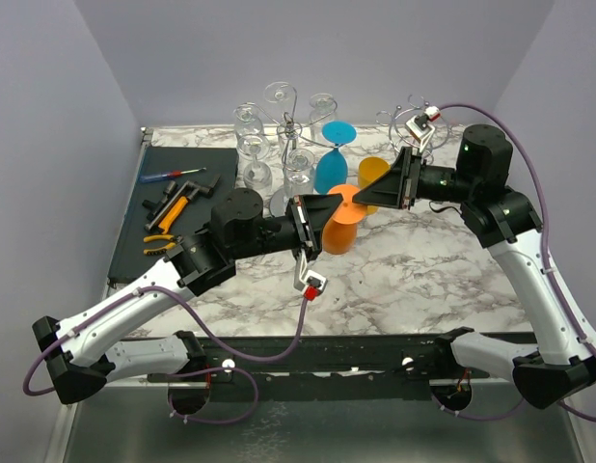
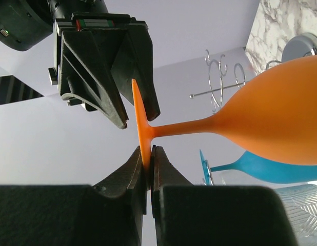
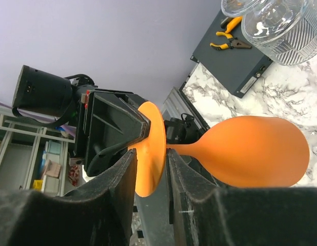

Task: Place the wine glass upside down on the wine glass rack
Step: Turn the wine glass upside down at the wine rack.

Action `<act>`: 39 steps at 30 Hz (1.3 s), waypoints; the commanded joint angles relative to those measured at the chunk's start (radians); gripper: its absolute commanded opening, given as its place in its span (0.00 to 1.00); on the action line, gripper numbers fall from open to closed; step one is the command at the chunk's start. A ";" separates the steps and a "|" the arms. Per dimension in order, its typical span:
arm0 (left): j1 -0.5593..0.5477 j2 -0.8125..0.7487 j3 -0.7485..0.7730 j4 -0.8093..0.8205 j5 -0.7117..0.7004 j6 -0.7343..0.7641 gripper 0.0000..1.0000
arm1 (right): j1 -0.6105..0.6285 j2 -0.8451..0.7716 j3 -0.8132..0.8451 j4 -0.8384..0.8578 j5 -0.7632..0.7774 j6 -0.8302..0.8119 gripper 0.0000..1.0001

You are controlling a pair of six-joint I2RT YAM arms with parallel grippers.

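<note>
The left gripper [image 2: 150, 154] is clamped shut on the rim of the foot of one orange wine glass [image 1: 341, 231]. The glass is held upside down above the middle of the marble surface [image 1: 414, 270], foot up and bowl down. The right gripper [image 3: 151, 159] straddles the same foot from the opposite side, its fingers very close to it – I cannot tell whether they press on it.

Behind stands a wire rack [image 1: 291, 125] with one blue glass [image 1: 329, 172] upside down and about six clear glasses [image 1: 255, 149] around it; a second wire rack [image 1: 411, 118] stands to the right.

The left arm [image 1: 134, 309] stretches low from the near left corner to the centre. The right arm [image 1: 534, 280] runs up the right edge – then folds back leftward.
</note>
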 commanded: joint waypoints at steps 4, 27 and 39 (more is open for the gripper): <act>-0.004 -0.001 -0.042 0.108 -0.047 0.070 0.00 | 0.001 -0.004 0.000 0.061 -0.059 0.040 0.25; -0.004 -0.160 -0.078 0.007 -0.102 -0.260 0.99 | 0.001 0.085 0.214 -0.159 0.269 -0.076 0.00; -0.004 -0.105 0.296 -0.201 -0.417 -0.870 0.99 | -0.063 0.181 0.303 -0.125 0.286 -0.110 0.00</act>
